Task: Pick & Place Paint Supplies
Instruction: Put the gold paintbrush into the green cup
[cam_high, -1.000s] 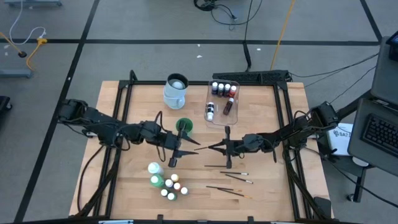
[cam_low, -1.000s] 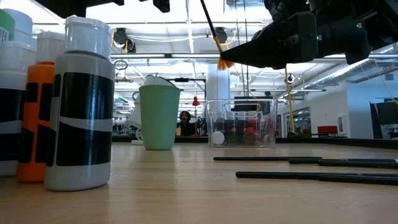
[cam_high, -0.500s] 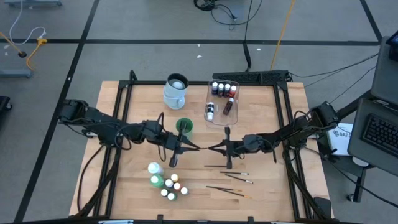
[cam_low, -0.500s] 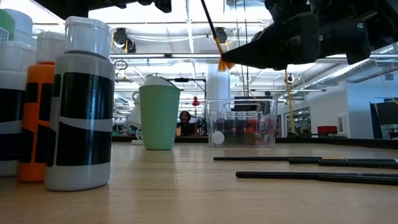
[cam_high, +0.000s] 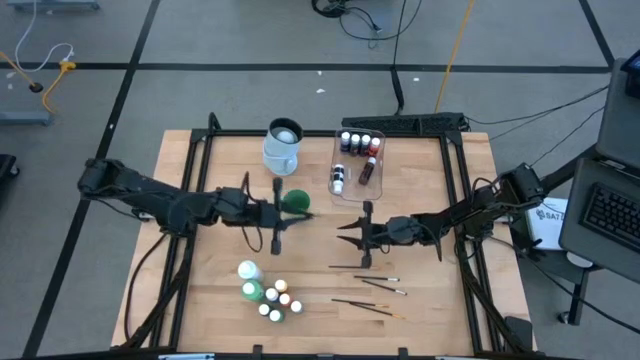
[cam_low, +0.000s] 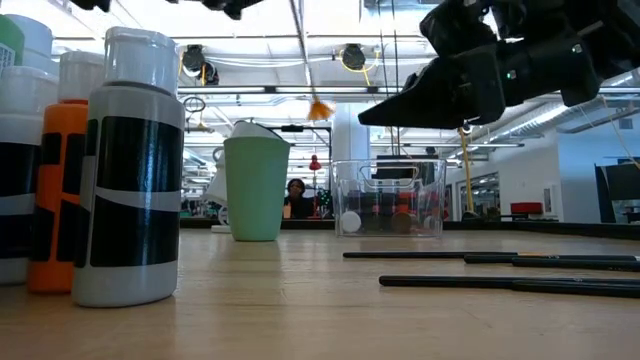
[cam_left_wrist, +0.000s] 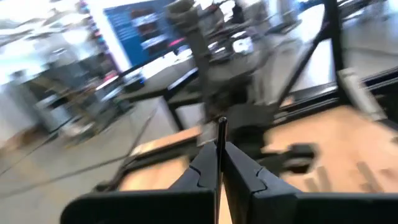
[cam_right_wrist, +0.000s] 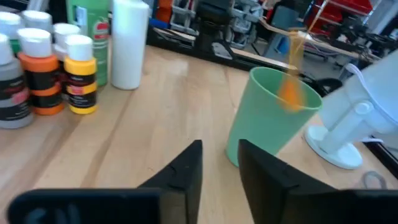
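The left end effector (cam_high: 276, 213) is gripping a brush (cam_low: 305, 60) just over the green cup (cam_high: 296, 203). The right end effector (cam_high: 352, 232) is hanging parted, empty. Six bottles are sitting in the tub (cam_high: 352, 186); the bottle cluster (cam_high: 268, 293) and loose brushes (cam_high: 368, 285) are waiting (worktop middle open).

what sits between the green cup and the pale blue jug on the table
Nothing: in the high view the strip of table between the green cup and the pale-blue jug is bare wood.
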